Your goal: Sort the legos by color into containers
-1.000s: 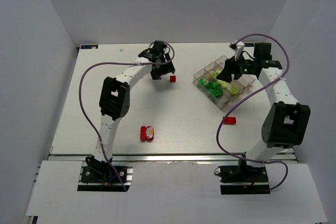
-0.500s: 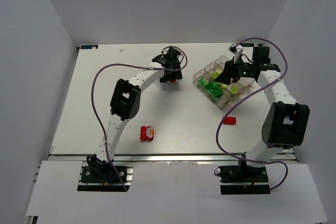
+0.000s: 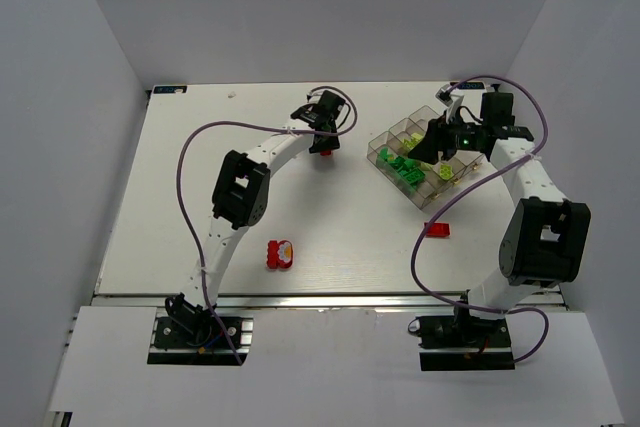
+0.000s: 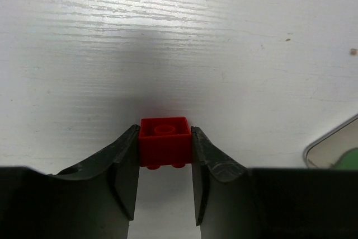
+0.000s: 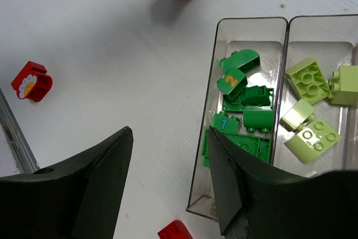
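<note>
Red brick (image 4: 164, 141): smooth, glossy plastic. Table (image 4: 168, 37): white, matt, finely ridged. Tray (image 5: 251, 19): clear, shiny plastic walls

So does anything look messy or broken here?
Nothing is broken or spilled. The dark green bricks lie jumbled in their tray compartment. Three reds sit outside it: a flower brick, a red brick near the tray, and a small brick in the left gripper.

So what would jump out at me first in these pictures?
Probably the red brick pinched by the left gripper on the white table. Next, the clear tray on the right, with dark green bricks in one compartment, pale yellow-green bricks in the next, and the right gripper open above it.
</note>
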